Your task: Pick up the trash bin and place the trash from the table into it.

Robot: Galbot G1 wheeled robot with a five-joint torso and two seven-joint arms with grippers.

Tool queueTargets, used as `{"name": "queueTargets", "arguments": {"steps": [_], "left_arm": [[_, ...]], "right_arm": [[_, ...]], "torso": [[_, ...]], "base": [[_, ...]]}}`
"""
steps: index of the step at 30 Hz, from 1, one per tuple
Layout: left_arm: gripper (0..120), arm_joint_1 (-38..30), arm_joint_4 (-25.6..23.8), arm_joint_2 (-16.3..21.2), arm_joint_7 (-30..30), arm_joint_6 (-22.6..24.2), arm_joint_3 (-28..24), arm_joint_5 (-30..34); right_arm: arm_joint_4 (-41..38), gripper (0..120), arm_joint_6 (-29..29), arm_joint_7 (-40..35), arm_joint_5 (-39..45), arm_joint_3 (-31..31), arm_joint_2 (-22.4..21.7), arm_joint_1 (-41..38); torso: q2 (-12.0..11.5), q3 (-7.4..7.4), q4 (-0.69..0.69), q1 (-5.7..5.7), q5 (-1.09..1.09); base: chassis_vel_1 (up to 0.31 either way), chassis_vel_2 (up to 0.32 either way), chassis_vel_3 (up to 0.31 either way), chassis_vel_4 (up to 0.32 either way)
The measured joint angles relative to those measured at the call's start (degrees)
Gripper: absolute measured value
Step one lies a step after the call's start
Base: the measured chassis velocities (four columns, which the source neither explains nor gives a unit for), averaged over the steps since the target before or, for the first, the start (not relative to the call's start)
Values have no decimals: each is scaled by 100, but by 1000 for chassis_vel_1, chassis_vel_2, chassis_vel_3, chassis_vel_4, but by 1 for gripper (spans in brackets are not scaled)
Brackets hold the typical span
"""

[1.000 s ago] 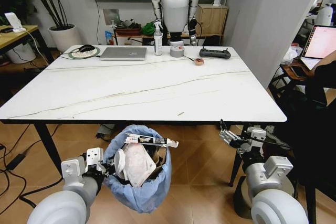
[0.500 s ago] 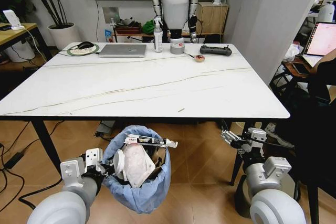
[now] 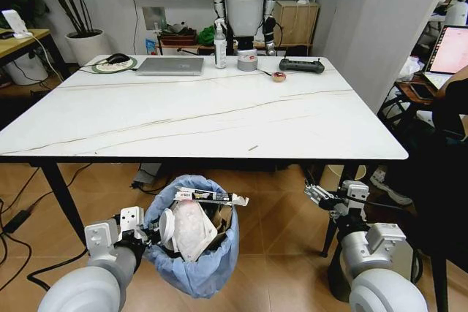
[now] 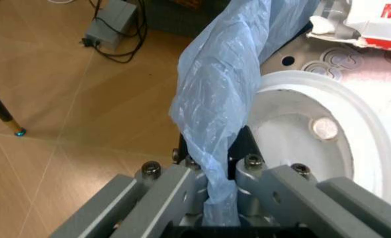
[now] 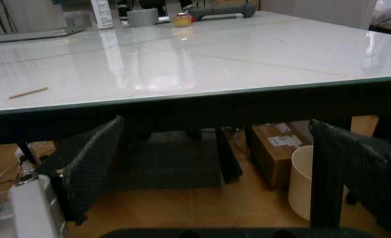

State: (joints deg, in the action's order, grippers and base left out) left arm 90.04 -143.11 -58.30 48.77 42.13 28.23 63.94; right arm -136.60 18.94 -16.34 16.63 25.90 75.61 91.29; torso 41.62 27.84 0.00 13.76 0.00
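Trash bin (image 3: 191, 235) held off floor below near table edge, rim and blue liner bag (image 4: 215, 119) pinched by left gripper (image 3: 150, 237), jaws clamped on it. White crumpled paper (image 3: 191, 228) and long printed wrapper (image 3: 210, 196) seen inside bin. Right gripper (image 3: 322, 196) held low beside table (image 3: 219, 118) front edge, fingers (image 5: 89, 163) spread apart, nothing grasped. Small stick scrap (image 3: 251, 148) left lying on tabletop near front edge.

Glossy marble-look table (image 3: 205, 118); crinkly translucent plastic-lined trash bin (image 3: 191, 272); wood-look floor (image 3: 270, 224).
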Motion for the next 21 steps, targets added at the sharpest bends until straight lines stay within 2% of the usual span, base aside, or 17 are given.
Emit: {"name": "queueTargets", "arguments": {"steps": [21], "left_arm": [[0, -114, 147, -75, -117, 0, -95, -78]], "right_arm": [[253, 100, -185, 61, -102, -102, 69, 16]], "torso": [[-534, -320, 0, -214, 0]], "base": [[0, 0, 0, 0]]}}
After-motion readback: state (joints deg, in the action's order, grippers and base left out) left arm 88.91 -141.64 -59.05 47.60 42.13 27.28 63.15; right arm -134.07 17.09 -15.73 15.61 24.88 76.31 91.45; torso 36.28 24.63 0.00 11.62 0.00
